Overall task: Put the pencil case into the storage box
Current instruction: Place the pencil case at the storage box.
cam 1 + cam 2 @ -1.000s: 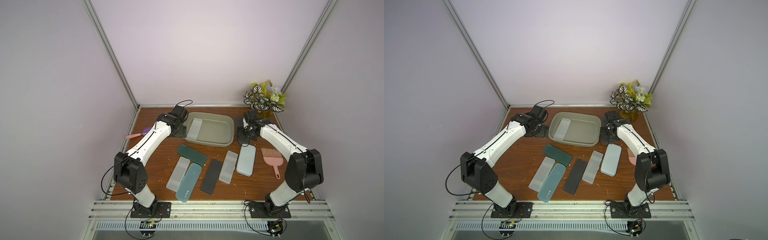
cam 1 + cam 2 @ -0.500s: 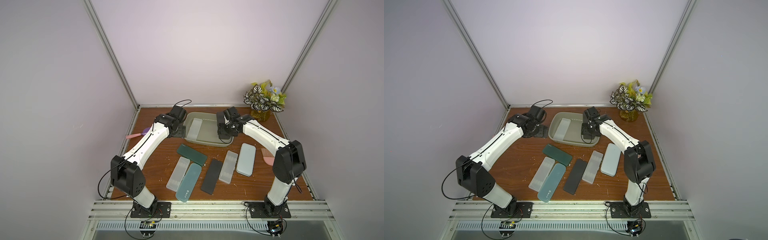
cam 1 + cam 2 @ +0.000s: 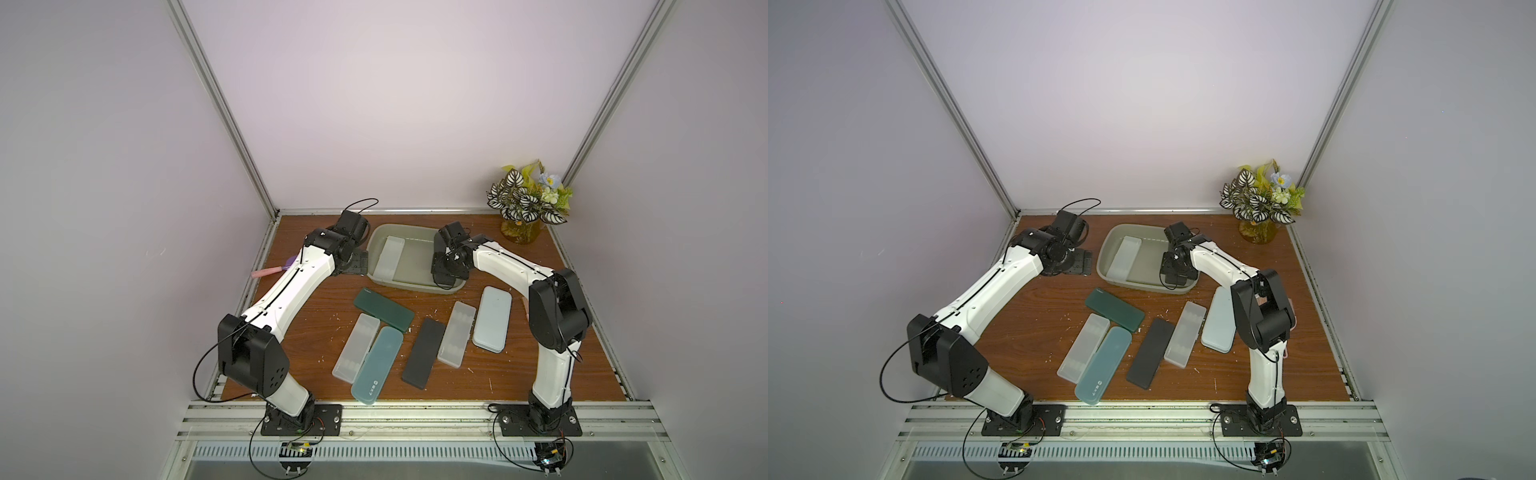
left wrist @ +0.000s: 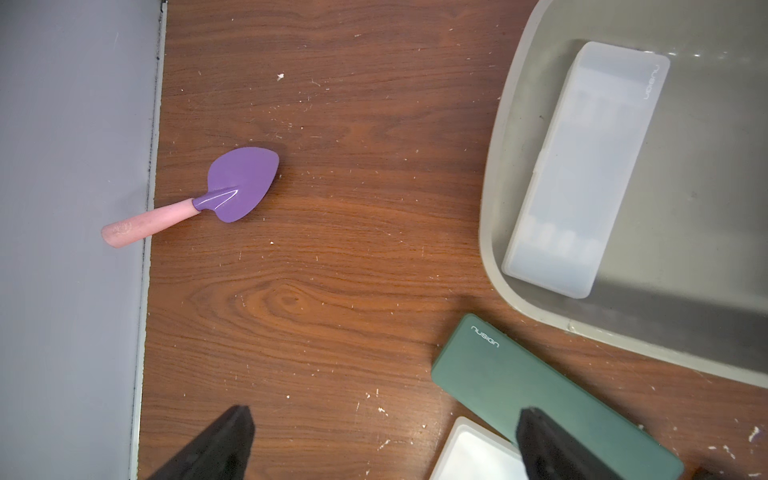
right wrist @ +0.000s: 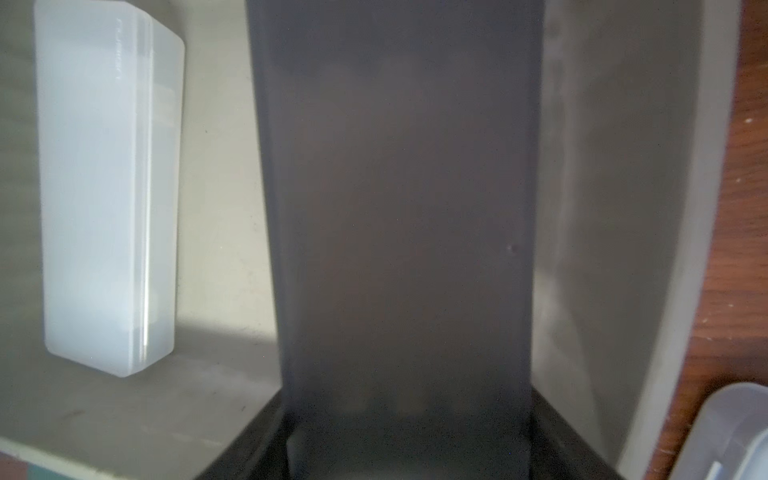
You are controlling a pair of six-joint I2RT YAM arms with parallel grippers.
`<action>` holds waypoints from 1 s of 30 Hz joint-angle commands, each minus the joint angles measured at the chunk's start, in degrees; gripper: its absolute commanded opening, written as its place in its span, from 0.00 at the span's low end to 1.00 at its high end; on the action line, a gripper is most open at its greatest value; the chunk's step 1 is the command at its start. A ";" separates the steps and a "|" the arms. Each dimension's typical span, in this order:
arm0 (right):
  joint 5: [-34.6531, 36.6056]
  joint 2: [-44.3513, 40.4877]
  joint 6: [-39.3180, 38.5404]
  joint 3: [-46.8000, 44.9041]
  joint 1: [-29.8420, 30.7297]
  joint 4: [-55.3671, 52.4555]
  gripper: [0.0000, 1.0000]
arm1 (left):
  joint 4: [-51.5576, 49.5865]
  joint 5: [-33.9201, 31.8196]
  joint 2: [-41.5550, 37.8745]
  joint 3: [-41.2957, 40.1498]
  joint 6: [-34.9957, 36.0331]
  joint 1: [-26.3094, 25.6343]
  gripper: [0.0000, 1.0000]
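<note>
In both top views the left arm stretches from its base at the near edge of the worktop (image 3: 316,332) toward the far-left corner, with the left gripper (image 3: 356,264) (image 3: 1077,264) raised just beside the outer left wall of the storage box (image 3: 399,227) (image 3: 1133,227). The right arm rises from the near edge, folds sharply at the elbow and reaches back inward, so the right gripper (image 3: 445,279) (image 3: 1173,279) points down into the box's right end. The dark sliver under it is probably its load, though that is hard to make out from here. The box, a shallow grey-beige tub with rounded corners, sits at the middle of the far edge. A frosted white pencil case (image 3: 390,262) (image 3: 1124,257) lies flat along its left wall. Nearer the near edge, a teal case (image 3: 377,365) bears a white mark too small to read. In the left wrist view the left gripper (image 4: 385,419) has its jaws wide apart and empty above bare wood. A purple trowel (image 4: 243,185) with a pink handle lies by the worktop's left edge. "nusign" is printed on a dark green case (image 4: 540,399) and on the frosted case (image 4: 582,166) inside the tub (image 4: 494,166). In the right wrist view the right gripper (image 5: 409,440) is clamped on a dark grey pencil case (image 5: 407,187), with a black finger (image 5: 557,436) against each long side. This case is smooth, matte, slightly translucent and shows no legible print. It hangs over the box floor between the frosted case (image 5: 108,187) and the box's curved right wall (image 5: 623,208).
</note>
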 commanded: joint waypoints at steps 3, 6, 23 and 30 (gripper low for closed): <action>2.69 1.69 1.37 0.85 -1.87 1.47 0.60 | -0.10 -0.09 -0.89 -2.63 0.05 0.70 0.99; 3.23 3.07 1.20 1.82 -2.88 1.18 0.60 | 0.01 -0.02 -0.64 -2.74 0.12 0.79 1.00; 4.76 13.91 -5.05 16.64 -4.60 -8.03 0.68 | 1.05 0.32 0.42 -3.33 0.77 1.32 1.00; 6.90 14.30 -8.07 18.61 -4.98 -11.43 0.76 | 0.94 0.34 -0.16 -3.69 1.07 1.67 1.00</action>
